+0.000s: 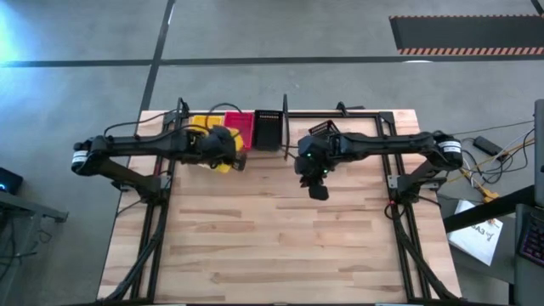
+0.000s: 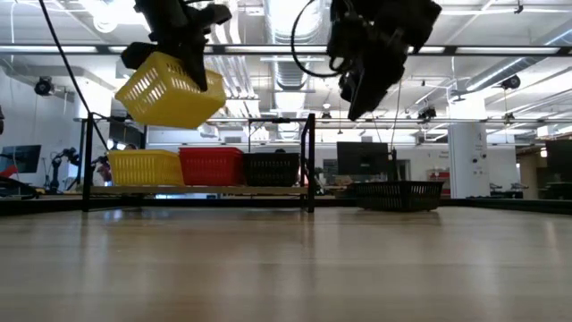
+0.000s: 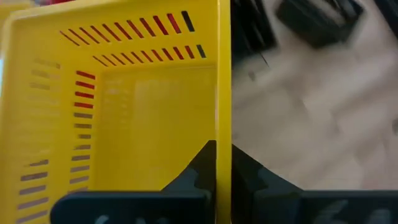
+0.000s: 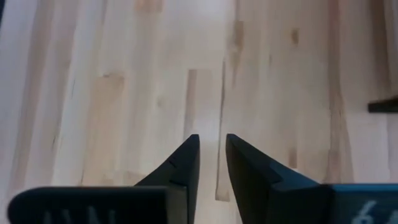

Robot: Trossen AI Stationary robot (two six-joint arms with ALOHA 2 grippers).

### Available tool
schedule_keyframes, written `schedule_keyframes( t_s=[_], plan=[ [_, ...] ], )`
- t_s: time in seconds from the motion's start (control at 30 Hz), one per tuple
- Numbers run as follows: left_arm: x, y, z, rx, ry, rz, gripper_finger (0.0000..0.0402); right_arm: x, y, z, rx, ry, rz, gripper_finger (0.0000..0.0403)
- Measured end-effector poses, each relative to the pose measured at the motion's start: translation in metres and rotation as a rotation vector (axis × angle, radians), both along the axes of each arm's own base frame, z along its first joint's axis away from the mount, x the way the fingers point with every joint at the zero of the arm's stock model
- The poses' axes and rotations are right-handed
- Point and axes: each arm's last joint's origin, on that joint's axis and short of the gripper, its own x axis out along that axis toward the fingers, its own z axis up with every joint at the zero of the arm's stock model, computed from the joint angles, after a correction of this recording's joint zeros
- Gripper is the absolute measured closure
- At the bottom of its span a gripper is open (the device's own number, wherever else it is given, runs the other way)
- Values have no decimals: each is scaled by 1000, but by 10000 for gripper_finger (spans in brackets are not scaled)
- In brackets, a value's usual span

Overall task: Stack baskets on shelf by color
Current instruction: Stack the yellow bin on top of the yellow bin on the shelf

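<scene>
Yellow basket (image 2: 170,91) hangs tilted, its wall pinched in the left gripper (image 3: 222,163) fingers, above the shelf (image 2: 197,190) and its yellow basket (image 2: 145,167); next, I judge, lower and nest it there, while the right gripper (image 4: 212,155), nearly closed, holds nothing.

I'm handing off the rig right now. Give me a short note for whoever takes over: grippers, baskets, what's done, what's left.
Left gripper: shut on the rim of a yellow perforated plastic basket, held tilted in the air above the shelf's yellow end.
Right gripper: nearly shut, holding nothing, raised over the bare wooden tabletop.
On the black-framed wooden shelf: a yellow basket, a pinkish-red basket and a black basket, side by side.
Left: set the held basket on the yellow one; a black basket on the tabletop beside the shelf still needs stacking.
</scene>
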Motion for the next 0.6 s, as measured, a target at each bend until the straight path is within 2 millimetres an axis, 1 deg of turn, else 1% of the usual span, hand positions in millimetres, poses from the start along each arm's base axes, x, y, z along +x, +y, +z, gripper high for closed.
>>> schedule_keyframes(
  t_s=[0.1,0.2,0.33,0.47,0.6],
  plan=[
    [-5,16,4,17,-18,103,401,-8,-4,-3,8,-22,-36,345],
    [-11,40,7,-2,-31,191,401,-14,-6,-3,7,-54,-54,353],
    [-26,72,9,-28,22,278,401,-23,-6,2,-1,-105,-61,358],
    [-40,96,3,-74,101,368,401,-31,-6,7,-1,-124,-73,360],
    [-41,112,-11,-112,164,398,401,-37,-6,12,-48,-138,-104,360]
  ],
)
